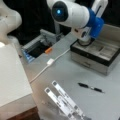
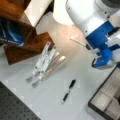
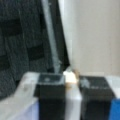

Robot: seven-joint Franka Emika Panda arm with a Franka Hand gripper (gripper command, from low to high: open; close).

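The grey tabletop (image 1: 75,75) is the biggest thing. On it, at about 3 o'clock in a front view, sits a black and silver box (image 1: 96,56) with its top open — inside are shallow grey trays, and what lies in them cannot be told. The white and blue arm (image 1: 75,15) hangs over this box. Its gripper (image 3: 71,83) shows in the wrist view, at 6 o'clock, with the two black fingers (image 3: 50,86) clenched on a small pale thing (image 3: 70,77). A folding metal stand (image 2: 43,63) lies near the middle. A black pen (image 2: 68,91) lies alone at 6 o'clock — well apart from the box.
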